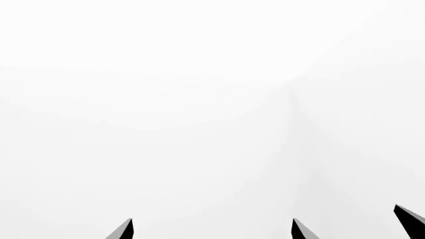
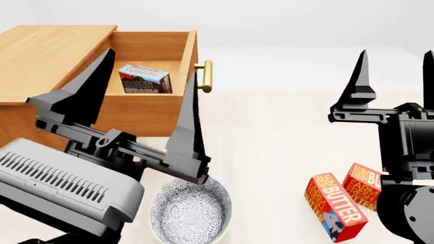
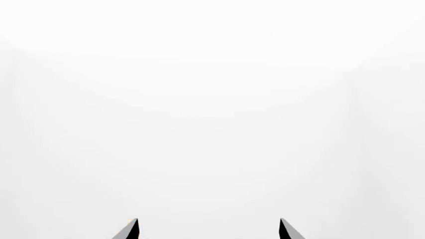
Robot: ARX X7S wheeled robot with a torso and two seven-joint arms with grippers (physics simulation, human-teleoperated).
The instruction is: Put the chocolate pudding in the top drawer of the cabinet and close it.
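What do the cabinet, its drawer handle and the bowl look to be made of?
The cabinet looks like light wood with a matte finish: grain lines run across its top. The handle on the open top drawer looks like polished brass, yellow with a shine. The bowl seems glazed ceramic, white with a fine dark pattern, though a render leaves that open.

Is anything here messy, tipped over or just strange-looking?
Nothing is spilled or broken. The top drawer stands pulled open with the chocolate pudding inside. Two butter boxes lean crookedly against each other on the floor, well to the right of the patterned bowl.
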